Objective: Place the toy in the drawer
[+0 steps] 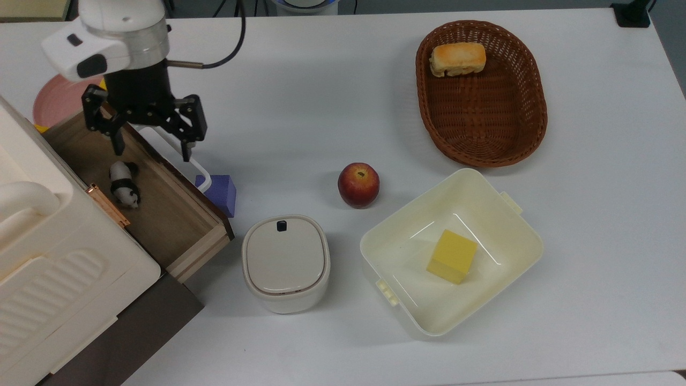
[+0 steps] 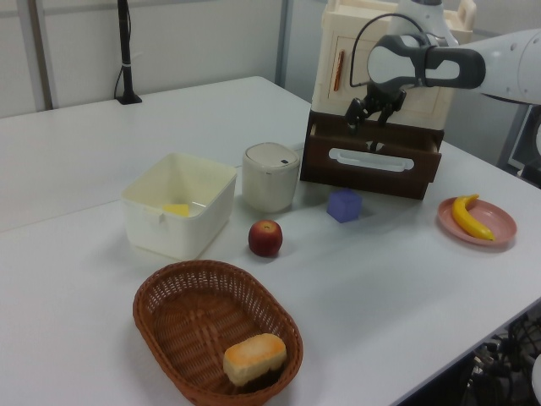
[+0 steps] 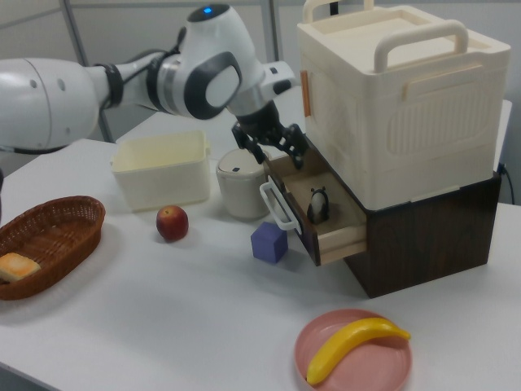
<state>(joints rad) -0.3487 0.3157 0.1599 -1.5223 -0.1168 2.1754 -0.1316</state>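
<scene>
Black-and-white, the toy [image 1: 124, 184] stands inside the open drawer [image 1: 177, 225] in the top view, with the claw [image 1: 150, 143] spread and empty above the handle. In the right view the toy [image 3: 317, 203] is upright inside; placing looks done, so the arm only needs to back away.

The top view looked straight down on the table [image 1: 332, 96], cabinet [image 1: 48, 268] at the top view's left edge. The left view stood low across the table, basket [image 2: 215, 334] nearest and the cabinet [image 2: 380, 59] far. The right view looked across at another angle, close by the plate [image 3: 354, 354]. All three shared the apple [image 1: 358, 185] and drawer [image 3: 326, 220].
</scene>
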